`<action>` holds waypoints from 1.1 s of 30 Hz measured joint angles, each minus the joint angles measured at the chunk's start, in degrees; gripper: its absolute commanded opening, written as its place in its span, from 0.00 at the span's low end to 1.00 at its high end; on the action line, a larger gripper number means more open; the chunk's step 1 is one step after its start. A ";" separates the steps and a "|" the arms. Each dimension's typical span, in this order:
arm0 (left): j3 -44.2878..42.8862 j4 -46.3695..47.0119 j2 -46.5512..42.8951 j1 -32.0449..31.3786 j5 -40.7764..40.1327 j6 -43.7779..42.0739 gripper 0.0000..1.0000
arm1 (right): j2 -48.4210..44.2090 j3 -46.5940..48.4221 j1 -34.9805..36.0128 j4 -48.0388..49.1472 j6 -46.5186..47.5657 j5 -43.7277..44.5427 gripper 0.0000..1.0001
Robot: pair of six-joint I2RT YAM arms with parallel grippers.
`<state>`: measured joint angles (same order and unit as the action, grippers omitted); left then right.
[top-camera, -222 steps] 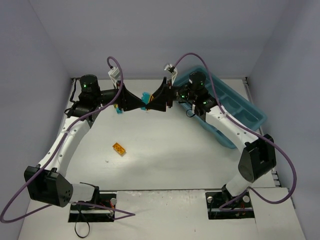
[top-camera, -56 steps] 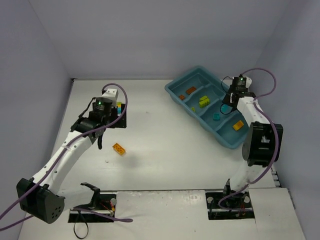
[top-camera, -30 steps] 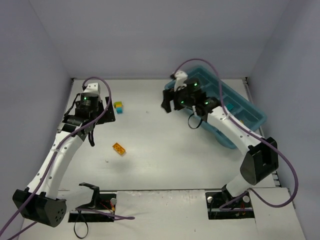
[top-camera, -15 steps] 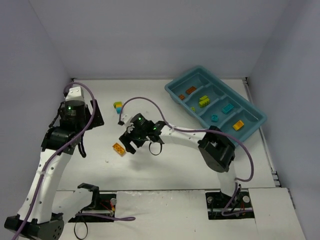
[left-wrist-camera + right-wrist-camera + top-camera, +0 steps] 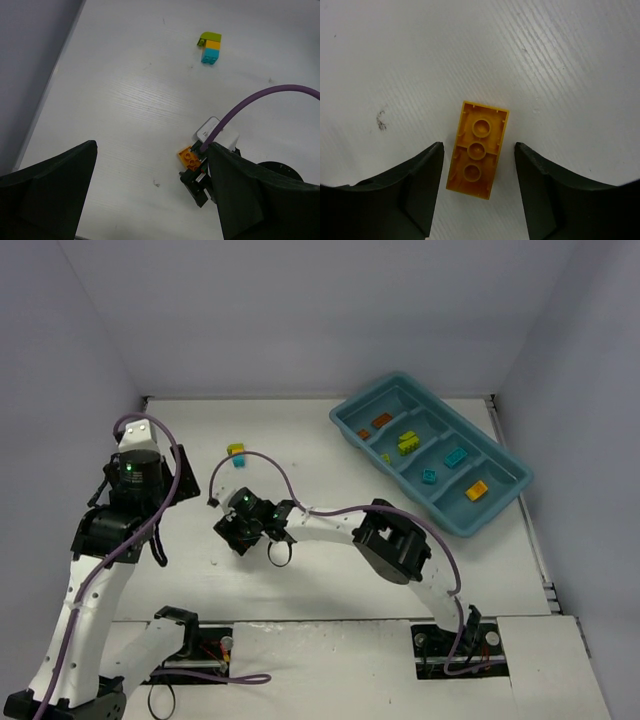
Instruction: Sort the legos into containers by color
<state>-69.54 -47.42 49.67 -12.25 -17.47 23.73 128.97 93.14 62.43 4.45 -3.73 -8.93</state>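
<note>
A yellow-orange lego (image 5: 478, 149) lies upside down on the white table, hollow side up. My right gripper (image 5: 478, 146) straddles it, open, with a gap showing on each side of the brick. From above, the right gripper (image 5: 238, 533) covers that brick. A lime, yellow and cyan stack (image 5: 236, 453) stands further back, also in the left wrist view (image 5: 210, 46). My left gripper (image 5: 150, 200) hangs open and empty above the table's left side. The teal tray (image 5: 455, 523) of containers holds a brown-orange lego (image 5: 381, 421), a lime one (image 5: 407, 442), cyan ones (image 5: 455, 456) and a yellow-orange one (image 5: 476, 491).
The right arm stretches low across the table's middle, with its purple cable (image 5: 275, 472) looping over it. Grey walls close in the table at the left, back and right. A small dark mark (image 5: 381, 120) sits on the table left of the brick.
The right arm swung from the tray across to the loose yellow-orange brick, came down over it, and its jaws are now closing. The left arm drew back to the left.
</note>
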 measured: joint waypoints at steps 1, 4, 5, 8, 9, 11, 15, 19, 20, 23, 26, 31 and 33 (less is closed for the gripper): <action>0.00 0.00 0.17 0.00 -0.07 -0.02 0.85 | 0.15 0.20 0.13 0.44 -0.33 0.72 0.50; 0.00 0.04 0.61 0.00 -0.15 -0.04 0.85 | 0.17 0.26 0.37 0.50 -1.18 3.74 0.31; 0.00 0.04 0.74 0.00 -0.13 -0.04 0.85 | 0.17 0.26 0.42 0.48 -1.60 4.94 0.19; 0.00 0.20 1.27 0.00 0.11 -0.07 0.85 | -0.02 -0.11 0.09 0.59 -2.93 7.96 0.00; 0.00 0.33 1.55 0.00 0.37 -0.07 0.85 | -0.68 -1.18 -0.26 1.11 -3.58 8.98 0.00; 0.00 0.74 2.34 0.00 1.01 -0.07 0.85 | -3.08 -4.44 -1.46 0.96 -4.50 10.93 0.00; 0.00 1.97 4.74 0.00 2.60 -0.07 0.85 | -12.98 -13.90 -8.11 -0.33 -7.30 14.60 0.00; 0.00 3.80 8.07 0.00 4.55 0.22 0.85 | -29.14 -22.49 -21.68 -1.92 -10.67 18.71 0.00; 0.00 4.24 9.03 0.00 5.01 0.42 0.85 | -33.09 -23.47 -25.49 -2.49 -11.37 19.78 0.00; 0.00 5.46 11.47 0.00 6.19 0.83 0.85 | -43.23 -25.11 -37.57 -4.44 -13.66 22.67 0.00; 0.00 6.47 13.62 0.00 7.21 1.09 0.85 | -50.05 -27.04 -46.82 -7.89 -15.56 24.76 0.00; 0.00 8.02 16.98 0.00 8.33 1.64 0.85 | -52.09 -30.16 -60.33 -13.33 -17.88 23.45 0.05; -0.02 8.41 18.43 -0.02 8.70 1.86 0.85 | -51.10 -31.63 -65.24 -15.41 -18.73 22.36 0.07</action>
<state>-69.56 -39.00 68.10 -12.27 -8.78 25.58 77.87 61.52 -2.81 -10.96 -22.46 13.43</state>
